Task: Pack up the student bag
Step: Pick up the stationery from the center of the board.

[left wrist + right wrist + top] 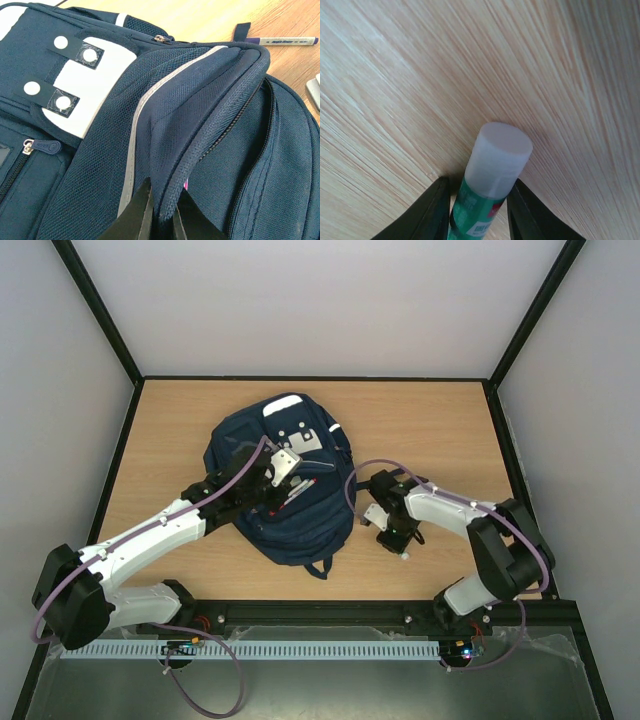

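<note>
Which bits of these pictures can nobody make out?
Left wrist view: the inside of the student bag, hidden by the flap that the left pincer pinches.
Left wrist view: print on the pen, too small; a grey thing, cut off by the right edge.
Right wrist view: the lower end of the glue stick, cut off by the bottom edge; unclear whether the right pincer touches it.

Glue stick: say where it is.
In the right wrist view the glue stick sits inside the right gripper, over the table, right of the student bag.
</note>
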